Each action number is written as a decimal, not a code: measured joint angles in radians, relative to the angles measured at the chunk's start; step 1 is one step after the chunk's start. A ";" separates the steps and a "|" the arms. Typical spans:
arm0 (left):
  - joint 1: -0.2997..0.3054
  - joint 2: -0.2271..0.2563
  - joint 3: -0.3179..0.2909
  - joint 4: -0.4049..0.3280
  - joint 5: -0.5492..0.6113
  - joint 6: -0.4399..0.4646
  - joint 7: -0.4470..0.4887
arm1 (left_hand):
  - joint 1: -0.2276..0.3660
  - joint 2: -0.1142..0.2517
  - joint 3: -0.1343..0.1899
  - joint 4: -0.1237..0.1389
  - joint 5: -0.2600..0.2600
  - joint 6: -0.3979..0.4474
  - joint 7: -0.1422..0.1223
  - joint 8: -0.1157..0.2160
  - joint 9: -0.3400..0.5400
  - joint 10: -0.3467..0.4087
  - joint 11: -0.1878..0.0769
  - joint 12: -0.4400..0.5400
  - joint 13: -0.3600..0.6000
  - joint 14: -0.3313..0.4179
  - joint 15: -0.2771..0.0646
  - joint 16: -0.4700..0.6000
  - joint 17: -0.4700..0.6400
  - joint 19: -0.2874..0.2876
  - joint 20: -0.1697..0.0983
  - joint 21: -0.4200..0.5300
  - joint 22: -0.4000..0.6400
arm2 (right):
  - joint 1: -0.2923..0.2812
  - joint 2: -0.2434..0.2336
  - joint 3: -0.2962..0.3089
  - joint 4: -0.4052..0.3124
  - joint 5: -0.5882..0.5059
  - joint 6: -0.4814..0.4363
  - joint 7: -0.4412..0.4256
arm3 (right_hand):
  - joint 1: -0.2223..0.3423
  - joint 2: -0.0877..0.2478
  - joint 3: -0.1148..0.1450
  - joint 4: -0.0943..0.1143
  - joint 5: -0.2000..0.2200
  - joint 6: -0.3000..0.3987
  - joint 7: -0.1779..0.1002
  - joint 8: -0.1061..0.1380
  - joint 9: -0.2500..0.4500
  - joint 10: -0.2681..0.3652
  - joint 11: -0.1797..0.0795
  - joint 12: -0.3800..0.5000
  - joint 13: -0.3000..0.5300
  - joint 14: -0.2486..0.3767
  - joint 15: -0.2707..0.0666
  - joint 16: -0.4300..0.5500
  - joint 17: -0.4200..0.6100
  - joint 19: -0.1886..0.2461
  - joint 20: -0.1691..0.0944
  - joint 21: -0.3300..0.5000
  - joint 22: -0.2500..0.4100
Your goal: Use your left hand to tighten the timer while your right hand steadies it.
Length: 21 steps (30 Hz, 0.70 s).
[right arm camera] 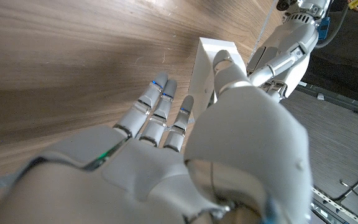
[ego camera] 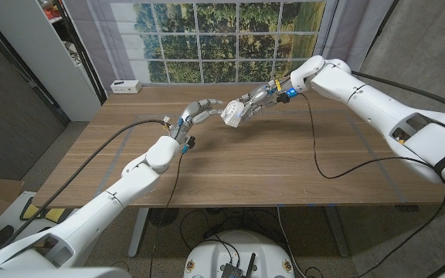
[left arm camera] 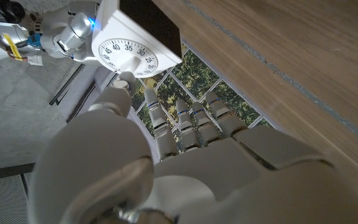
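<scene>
Above table: one timer, right robot hand gripping; left robot hand spread, empty.

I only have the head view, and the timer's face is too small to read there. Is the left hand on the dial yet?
Observer: No. In the left wrist view the left hand's fingertips stop short of the timer's dial.
Operator: Which way does the dial face?
Observer: Toward the left hand; its numbers read plainly.
Operator: Is the right hand steadying it?
Observer: The right wrist view shows the right hand's thumb on the white casing, fingers along its other side.
</scene>
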 measured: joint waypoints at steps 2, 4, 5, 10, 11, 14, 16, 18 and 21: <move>-0.007 -0.005 0.004 0.008 0.006 -0.006 -0.002 | 0.008 0.000 -0.003 -0.003 0.000 0.011 0.000 0.004 0.004 0.000 0.000 0.004 0.000 0.000 0.000 0.000 0.000 0.000 0.000 0.000 0.000 | 0.000 0.005 0.001 0.011 0.015 0.001 0.006 | 0.000 0.000 0.000 0.000 0.000 0.000 0.000 0.000 0.000 0.000 0.000 0.000 0.000 0.000 0.000 0.000 0.000 0.000 0.000 0.000 0.000; -0.010 -0.007 0.006 0.012 0.008 -0.009 -0.004 | 0.011 0.003 -0.009 -0.004 0.000 0.024 -0.002 0.010 0.005 0.001 -0.001 0.004 0.000 0.000 0.000 0.004 0.000 0.000 0.000 0.000 0.000 | 0.001 0.009 0.001 0.019 0.025 0.001 0.009 | 0.000 0.000 0.000 0.000 0.000 0.000 0.000 0.000 0.000 0.004 0.004 0.000 0.000 0.000 0.000 0.000 0.000 0.000 0.000 0.003 0.000; -0.013 -0.009 0.008 0.014 0.010 -0.011 -0.005 | 0.022 0.002 -0.011 -0.002 0.000 0.031 -0.003 0.011 0.006 0.004 -0.004 0.006 0.000 0.000 0.000 0.004 0.000 0.000 0.000 0.000 0.000 | 0.003 0.012 0.002 0.025 0.031 0.002 0.012 | 0.000 0.000 0.000 0.000 0.000 0.000 0.000 0.000 0.000 0.004 0.004 0.000 0.002 0.000 0.000 0.000 0.000 0.000 0.000 0.004 0.000; -0.021 -0.012 0.012 0.020 0.015 -0.017 -0.012 | 0.041 0.007 -0.020 -0.003 0.007 0.060 0.008 0.023 0.013 0.011 -0.011 0.008 0.004 0.000 0.000 0.004 0.000 0.000 0.000 0.000 0.000 | 0.007 0.023 0.006 0.055 0.057 0.002 0.023 | 0.000 0.000 -0.004 0.002 0.000 0.000 0.000 0.004 0.000 0.004 0.004 0.000 0.005 0.005 0.005 -0.004 -0.001 0.000 0.000 0.004 0.000; -0.022 -0.012 0.012 0.021 0.015 -0.018 -0.015 | 0.042 0.008 -0.021 -0.005 0.007 0.061 0.010 0.027 0.014 0.011 -0.011 0.008 0.004 0.000 0.000 0.004 0.000 0.000 0.000 0.000 0.000 | 0.009 0.027 0.007 0.065 0.064 0.002 0.027 | -0.001 0.001 -0.004 0.001 0.000 -0.002 0.002 0.004 0.000 0.004 0.004 0.000 0.005 0.005 0.005 -0.004 -0.002 0.000 0.000 0.004 0.000; -0.024 -0.011 0.013 0.021 0.016 -0.019 -0.018 | 0.047 0.003 -0.029 -0.003 0.007 0.067 0.016 0.027 0.018 0.011 -0.011 0.008 0.004 0.000 0.000 0.004 0.000 0.000 0.000 0.000 0.000 | 0.011 0.031 0.009 0.077 0.076 0.003 0.033 | -0.004 0.004 -0.004 0.001 0.000 -0.002 0.002 0.004 0.000 0.004 0.004 0.000 0.006 0.005 0.005 -0.004 -0.003 0.000 0.000 0.004 0.000; -0.024 -0.009 0.013 0.020 0.016 -0.019 -0.022 | 0.047 0.003 -0.031 -0.003 0.007 0.065 0.021 0.027 0.019 0.011 -0.011 0.008 0.004 0.000 0.000 0.004 0.000 0.000 0.000 0.000 0.000 | 0.015 0.038 0.011 0.096 0.084 0.003 0.038 | -0.006 0.006 -0.004 0.001 0.000 -0.003 0.003 0.004 0.000 0.004 0.004 0.000 0.009 0.005 0.005 -0.004 -0.002 0.000 0.000 0.004 0.000; -0.024 -0.007 0.013 0.016 0.016 -0.019 -0.022 | 0.050 0.000 -0.034 -0.001 0.007 0.069 0.024 0.026 0.019 0.011 -0.011 0.008 0.006 0.000 0.000 0.004 0.000 0.000 0.000 0.000 0.000 | 0.017 0.041 0.012 0.106 0.093 0.005 0.045 | -0.007 0.007 -0.004 0.001 0.007 -0.003 0.003 0.004 0.000 0.004 0.004 0.000 0.009 0.005 0.005 -0.008 -0.003 0.000 0.000 0.004 0.000; -0.023 -0.004 0.013 0.010 0.016 -0.010 -0.023 | 0.058 0.006 -0.035 0.001 0.007 0.073 0.029 0.027 0.021 0.011 -0.011 0.008 0.009 0.004 -0.004 0.008 0.000 0.004 0.004 0.000 0.000 | 0.023 0.050 0.014 0.130 0.102 0.008 0.054 | -0.009 0.009 -0.004 0.001 0.008 -0.005 0.005 0.005 0.001 0.007 0.007 0.000 0.009 0.005 0.005 -0.008 -0.002 0.000 0.000 0.004 0.000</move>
